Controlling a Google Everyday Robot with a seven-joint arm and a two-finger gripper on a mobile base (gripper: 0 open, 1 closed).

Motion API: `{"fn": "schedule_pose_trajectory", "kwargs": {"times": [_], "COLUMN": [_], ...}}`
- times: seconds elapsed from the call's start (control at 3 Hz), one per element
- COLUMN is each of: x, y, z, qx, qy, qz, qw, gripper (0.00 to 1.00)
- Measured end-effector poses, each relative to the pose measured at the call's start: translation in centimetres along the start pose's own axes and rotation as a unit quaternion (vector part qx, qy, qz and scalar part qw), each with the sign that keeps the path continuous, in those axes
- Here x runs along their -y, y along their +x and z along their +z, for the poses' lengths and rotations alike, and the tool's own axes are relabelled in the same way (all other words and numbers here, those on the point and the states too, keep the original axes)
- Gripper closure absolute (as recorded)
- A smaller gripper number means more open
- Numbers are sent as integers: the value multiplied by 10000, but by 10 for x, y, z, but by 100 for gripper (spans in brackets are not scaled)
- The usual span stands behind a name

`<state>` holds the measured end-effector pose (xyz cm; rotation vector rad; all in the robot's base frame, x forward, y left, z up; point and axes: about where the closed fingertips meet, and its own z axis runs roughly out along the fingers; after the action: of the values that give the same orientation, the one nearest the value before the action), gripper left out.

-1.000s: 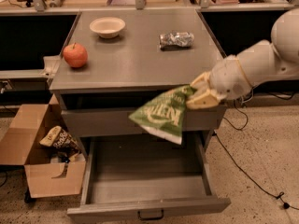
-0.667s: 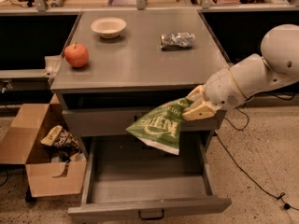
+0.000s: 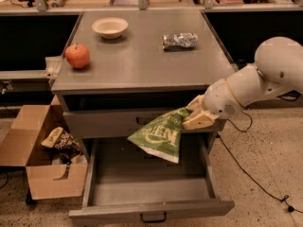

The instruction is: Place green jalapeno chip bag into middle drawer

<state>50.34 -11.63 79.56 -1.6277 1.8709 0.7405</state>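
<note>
The green jalapeno chip bag [image 3: 160, 133] hangs tilted in the air, above the right part of the open middle drawer [image 3: 149, 189], in front of the closed upper drawer front. My gripper [image 3: 195, 115] is shut on the bag's upper right corner, at the cabinet's right front. The white arm reaches in from the right. The drawer is pulled far out, its grey floor bare, with a small dark loop handle [image 3: 153, 217] at the front.
On the grey cabinet top [image 3: 137, 65] stand a white bowl [image 3: 110, 27], a red apple [image 3: 77, 56] and a silvery foil packet [image 3: 179, 40]. A cardboard box [image 3: 40, 160] holding a brown-and-white snack bag [image 3: 59, 139] stands on the floor at the left. A cable runs along the floor at the right.
My gripper and the bag have moved lower and slightly left, closer to the open drawer. Nothing else has moved.
</note>
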Motion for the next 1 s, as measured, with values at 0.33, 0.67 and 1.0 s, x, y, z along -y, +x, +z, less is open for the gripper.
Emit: {"fn": "schedule_pose_trajectory", "kwargs": {"times": [0.33,0.67,1.0], "x": [-4,-7,4], "y": [52,114,154], "z": [52,117,166], "qx": [-47,-19,-13], "qy": [-311,-624,-608], "qz": [445,962,1323], "qw": [9985,9934,9893], "gripper": [100,100,100]}}
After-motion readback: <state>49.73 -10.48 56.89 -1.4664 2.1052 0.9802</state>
